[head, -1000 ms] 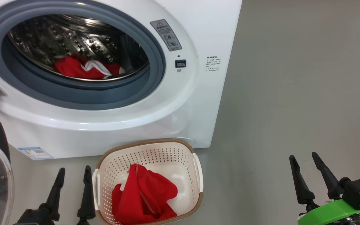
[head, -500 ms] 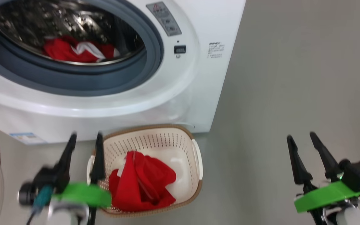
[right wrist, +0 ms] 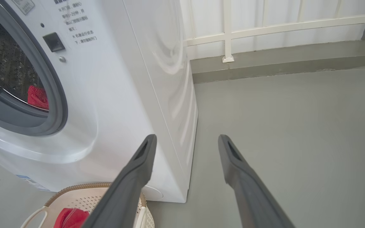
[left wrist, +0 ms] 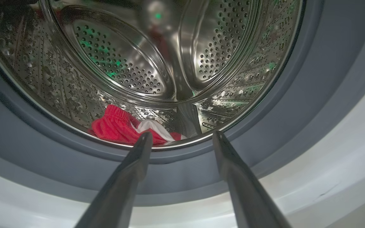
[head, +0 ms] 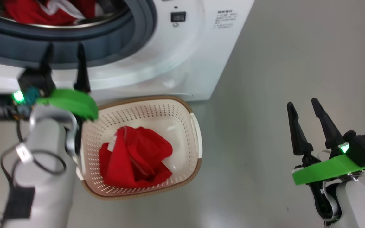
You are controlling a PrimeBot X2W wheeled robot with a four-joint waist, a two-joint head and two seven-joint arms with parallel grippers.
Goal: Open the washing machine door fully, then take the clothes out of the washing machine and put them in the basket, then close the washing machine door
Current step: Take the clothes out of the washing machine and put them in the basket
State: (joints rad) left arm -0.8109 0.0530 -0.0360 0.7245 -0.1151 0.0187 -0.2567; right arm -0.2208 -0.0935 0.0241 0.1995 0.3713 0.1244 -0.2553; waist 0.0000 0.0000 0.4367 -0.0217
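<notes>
Clothes [head: 131,158] in basket [head: 157,111], more in washing machine [head: 185,60]

a laundry corner: a washing machine [right wrist: 112,95] on a plain grey floor [right wrist: 296,126] beside a white railed wall [right wrist: 265,19].

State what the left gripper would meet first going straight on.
Probably the red clothes in the drum, just past the left gripper; depth is unclear, so perhaps the rubber ring.
</notes>
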